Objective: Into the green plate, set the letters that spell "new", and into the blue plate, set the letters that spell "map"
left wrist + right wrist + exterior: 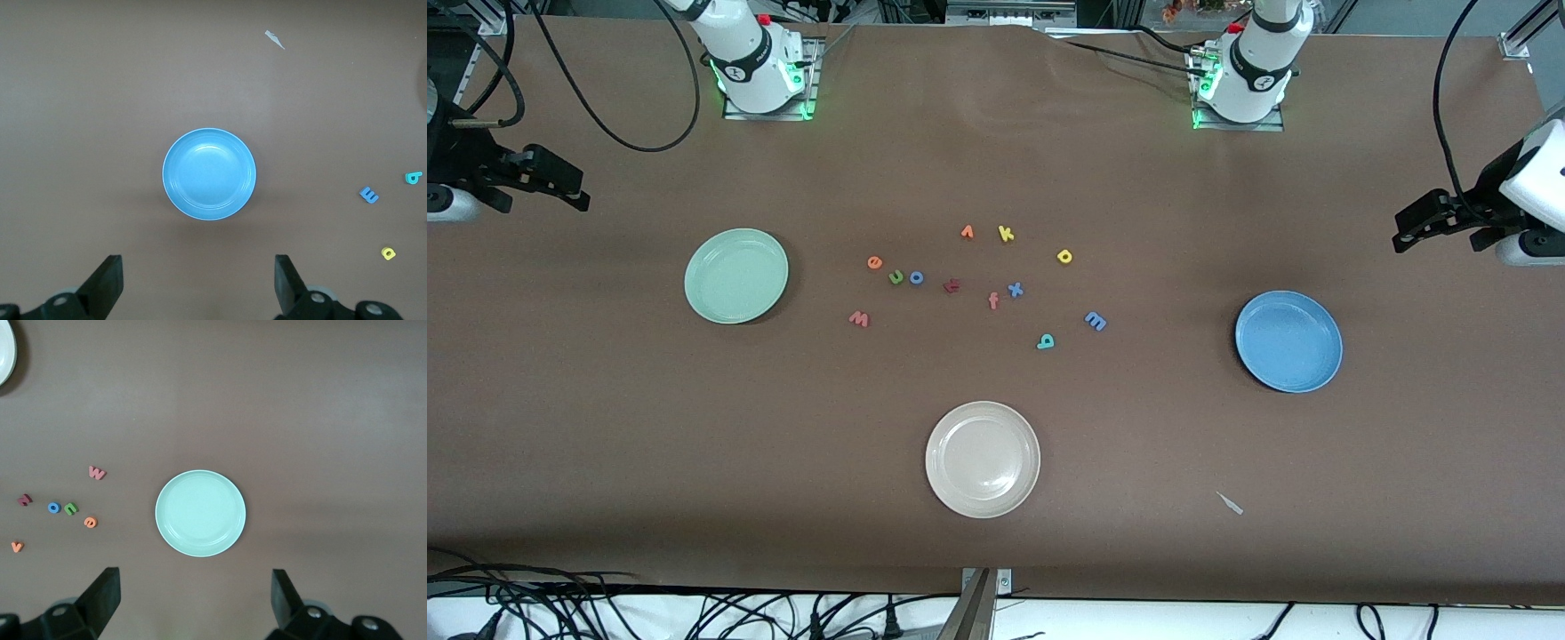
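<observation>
The green plate [736, 276] lies toward the right arm's end of the table and the blue plate [1288, 341] toward the left arm's end; both hold nothing. Between them lie the orange "e" [874, 262], green "n" [895, 277], salmon "w" [859, 318], blue "m" [1096, 321], teal "p" [1046, 341] and yellow "a" [1064, 257]. My left gripper [199, 280] hangs open high up, looking down on the blue plate [209, 174]. My right gripper [195, 597] hangs open high up by the green plate [200, 513]. Nothing is between either pair of fingers.
A cream-white plate [983, 459] sits nearer the front camera than the letters. Among the letters lie a blue "o" [916, 277], a dark red letter [951, 285], a salmon "f" [993, 301], a blue "x" [1015, 289], an orange "v" [967, 233] and a yellow "k" [1006, 234]. A pale scrap [1230, 503] lies near the front edge.
</observation>
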